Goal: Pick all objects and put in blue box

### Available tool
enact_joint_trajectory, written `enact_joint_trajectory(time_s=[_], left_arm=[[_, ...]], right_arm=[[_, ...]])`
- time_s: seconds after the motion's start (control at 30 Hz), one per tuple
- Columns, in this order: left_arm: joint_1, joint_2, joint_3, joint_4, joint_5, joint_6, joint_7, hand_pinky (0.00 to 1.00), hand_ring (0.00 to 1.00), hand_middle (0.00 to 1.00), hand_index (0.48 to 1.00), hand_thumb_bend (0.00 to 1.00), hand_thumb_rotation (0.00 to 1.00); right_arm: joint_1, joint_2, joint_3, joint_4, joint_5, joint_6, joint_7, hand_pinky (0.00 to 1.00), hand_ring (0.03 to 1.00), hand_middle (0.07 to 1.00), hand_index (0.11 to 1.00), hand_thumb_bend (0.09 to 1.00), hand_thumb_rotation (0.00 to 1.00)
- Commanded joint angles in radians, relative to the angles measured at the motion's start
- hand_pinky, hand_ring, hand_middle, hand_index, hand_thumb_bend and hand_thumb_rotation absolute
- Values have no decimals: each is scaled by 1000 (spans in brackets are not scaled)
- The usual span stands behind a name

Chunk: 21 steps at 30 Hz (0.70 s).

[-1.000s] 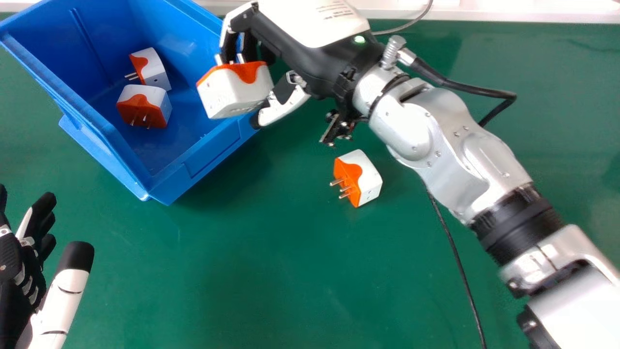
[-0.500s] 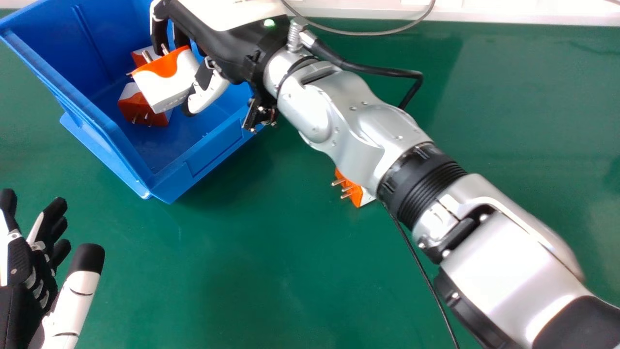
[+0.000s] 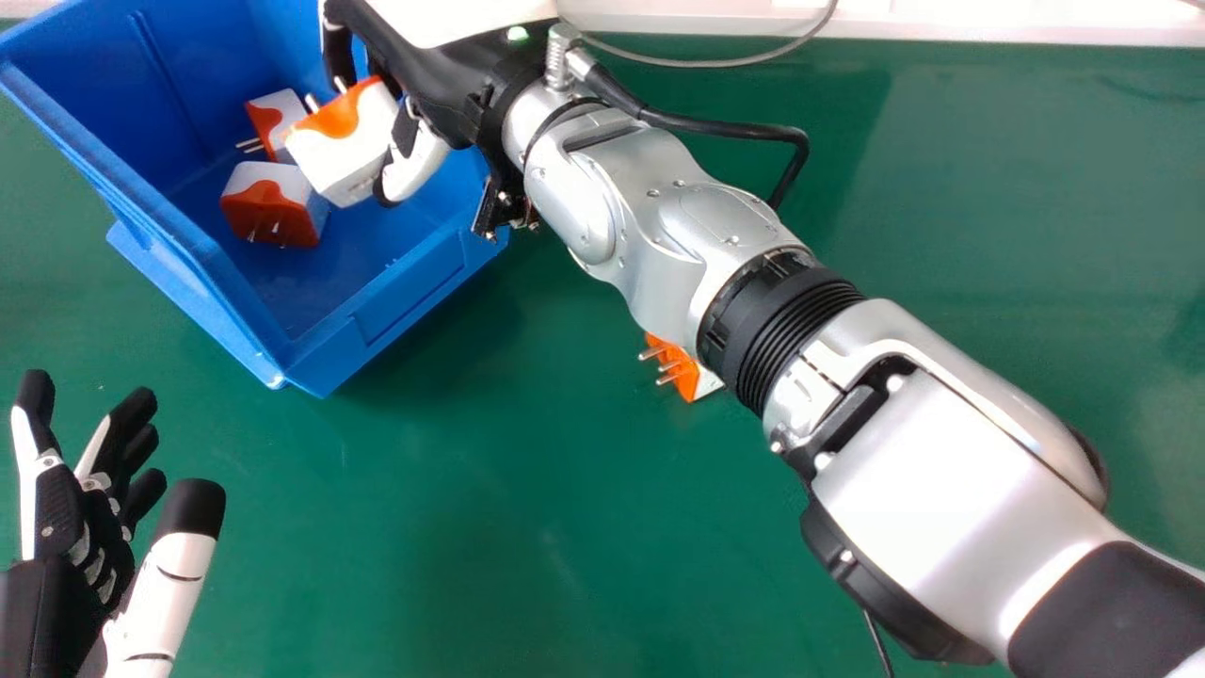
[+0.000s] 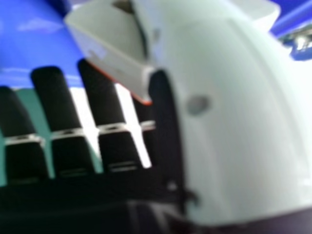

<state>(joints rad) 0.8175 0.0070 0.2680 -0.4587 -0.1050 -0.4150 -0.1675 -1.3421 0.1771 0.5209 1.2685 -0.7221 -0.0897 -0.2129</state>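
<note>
Right hand point(image 3: 438, 80): pinching boxy white-orange plastic adapter point(image 3: 344, 155) over blue open-topped plastic box point(image 3: 400, 306), 10 o'clock.
Left hand point(image 3: 56, 589): fingers wide, 8 o'clock.

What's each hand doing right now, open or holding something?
Left hand: open, holding nothing.
Right hand: closed on a white and orange plug adapter, over the blue box.

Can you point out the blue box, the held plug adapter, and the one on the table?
Blue box point(image 3: 414, 294): head view, outside of its near wall.
Held plug adapter point(image 3: 344, 160): head view, its white side.
Tabletop plug adapter point(image 3: 687, 379): head view, its orange face.
</note>
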Motion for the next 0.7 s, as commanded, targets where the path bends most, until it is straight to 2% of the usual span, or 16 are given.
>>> enact_joint_trajectory(time_s=[0.0,0.2,0.27,0.3,0.33,0.37,0.43,0.47,0.57,0.63,0.67], left_arm=[[15,-8,-3,-22,11,-31,8,926,943,943,931,714,720],[16,-10,-10,-13,10,-42,11,922,940,940,928,714,715],[16,-12,-14,-14,9,-40,10,921,940,940,928,714,714],[16,-14,-15,-16,11,-40,11,920,940,939,928,715,713],[16,-15,-17,-17,13,-39,11,917,938,938,926,718,711],[16,-16,-17,-17,14,-39,12,915,937,937,925,719,709],[14,-16,-18,-16,18,-36,13,912,935,935,923,720,705],[15,-17,-19,-17,18,-33,13,911,935,935,923,721,705],[16,-18,-21,-21,19,-26,13,910,934,934,922,723,705],[19,-19,-23,-27,20,-21,15,908,933,933,921,729,701],[19,-19,-23,-28,19,-19,15,905,932,932,920,737,697]], right_arm=[[-75,94,-26,-10,36,-11,-38,338,448,525,520,491,0],[-61,104,-44,-16,84,-33,-62,348,446,506,524,493,0],[-50,102,-21,-11,71,-49,-66,350,450,510,524,492,0],[-48,99,-1,-7,54,-53,-70,444,556,608,620,488,46],[-47,96,15,-4,41,-54,-73,628,772,800,806,522,207],[-47,94,22,-2,36,-54,-76,721,884,898,901,546,303],[-46,88,55,0,7,-41,-92,793,962,967,968,577,420],[-45,84,71,0,-8,-32,-104,802,970,974,974,582,467],[-43,82,92,-1,-23,-13,-119,810,976,979,980,586,506],[-40,84,91,-2,-21,-11,-121,824,985,987,987,596,583],[-38,85,91,-2,-21,-10,-123,837,993,994,994,609,657]])
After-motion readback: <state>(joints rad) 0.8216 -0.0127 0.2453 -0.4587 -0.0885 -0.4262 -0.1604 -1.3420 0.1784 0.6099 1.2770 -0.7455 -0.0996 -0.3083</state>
